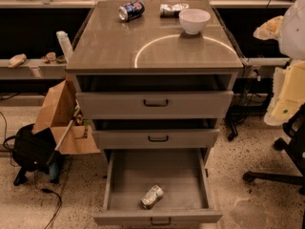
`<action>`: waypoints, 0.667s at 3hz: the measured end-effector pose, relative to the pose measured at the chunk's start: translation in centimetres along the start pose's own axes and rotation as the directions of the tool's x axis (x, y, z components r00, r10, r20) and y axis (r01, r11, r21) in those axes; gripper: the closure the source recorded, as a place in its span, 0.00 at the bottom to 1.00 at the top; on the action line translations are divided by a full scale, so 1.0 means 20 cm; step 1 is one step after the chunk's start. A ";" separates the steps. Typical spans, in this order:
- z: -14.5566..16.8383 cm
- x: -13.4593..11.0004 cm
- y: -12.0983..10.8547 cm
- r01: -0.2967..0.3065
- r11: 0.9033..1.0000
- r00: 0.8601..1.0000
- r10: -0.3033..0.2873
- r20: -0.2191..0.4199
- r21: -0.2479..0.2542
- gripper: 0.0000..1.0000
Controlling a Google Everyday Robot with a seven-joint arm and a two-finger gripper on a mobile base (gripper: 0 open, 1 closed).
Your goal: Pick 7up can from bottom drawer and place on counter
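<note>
The 7up can [152,196] lies on its side near the front of the open bottom drawer [124,175], slightly left of the middle. Above it, the two shallower drawers are pulled part-way out. The counter [114,46] is the glossy grey-brown top with a pale arc mark. My gripper [269,28] shows as a pale shape at the right edge, beside the counter's right side and about level with it, far above and to the right of the can. One of its open cream fingers hangs below.
On the counter's far side are a blue can [131,10] lying down, a foil packet [172,9] and a white bowl [194,20]. A cardboard box [62,118] and black bag [31,149] sit on the floor left. A chair base [281,171] stands right.
</note>
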State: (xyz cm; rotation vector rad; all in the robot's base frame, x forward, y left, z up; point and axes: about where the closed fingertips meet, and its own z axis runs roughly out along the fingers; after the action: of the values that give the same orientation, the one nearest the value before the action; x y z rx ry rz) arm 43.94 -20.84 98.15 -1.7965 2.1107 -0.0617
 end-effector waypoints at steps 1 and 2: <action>0.00 -0.06 0.02 0.132 0.991 0.989 -0.131 0.063 -0.015 0.00; -0.01 -0.11 0.05 0.269 0.963 0.958 -0.264 0.112 -0.028 0.00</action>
State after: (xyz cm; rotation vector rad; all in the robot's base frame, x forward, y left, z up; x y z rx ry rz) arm 43.18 -18.59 98.54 -2.0519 1.7986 0.0105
